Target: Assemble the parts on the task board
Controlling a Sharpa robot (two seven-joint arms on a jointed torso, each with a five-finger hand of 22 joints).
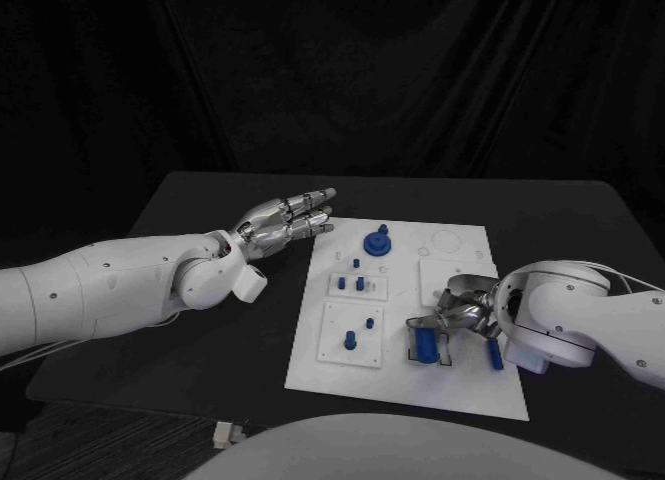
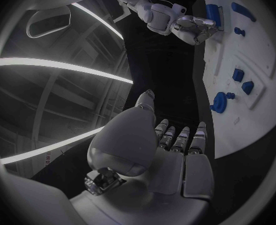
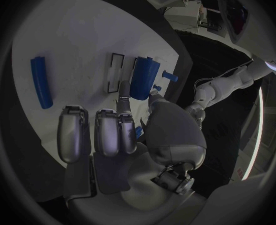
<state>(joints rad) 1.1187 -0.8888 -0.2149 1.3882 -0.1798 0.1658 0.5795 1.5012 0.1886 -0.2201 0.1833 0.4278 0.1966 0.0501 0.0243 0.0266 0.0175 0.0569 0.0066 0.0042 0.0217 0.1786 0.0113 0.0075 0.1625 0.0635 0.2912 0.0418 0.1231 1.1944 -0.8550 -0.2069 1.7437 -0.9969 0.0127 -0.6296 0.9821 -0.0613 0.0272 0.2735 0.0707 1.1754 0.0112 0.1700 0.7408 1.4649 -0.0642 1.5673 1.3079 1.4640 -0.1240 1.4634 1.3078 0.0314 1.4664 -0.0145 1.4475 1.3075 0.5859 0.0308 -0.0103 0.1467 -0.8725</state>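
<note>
In the head view the white board [image 1: 404, 375] lies in the middle of the black table [image 1: 202, 340]. The left robot hand [image 1: 285, 224] hovers over the table just beside the board's far left corner, fingers stretched out and apart, holding nothing. The right robot hand [image 1: 462, 318] hovers over the board's near right part, fingers above a blue block [image 1: 424, 343]; a blue bar [image 1: 495, 353] lies just beside it. A blue knob [image 1: 377, 241] stands near the far edge, with small blue pegs [image 1: 360, 284] on the plates to the left.

From the left wrist, the left robot hand [image 2: 169, 150] is flat and empty beside the board [image 2: 250, 130].

From the right wrist, the right robot hand [image 3: 122, 135] hovers over the block [image 3: 144, 77] without gripping it; the bar [image 3: 41, 81] lies apart on the board [image 3: 81, 40].
</note>
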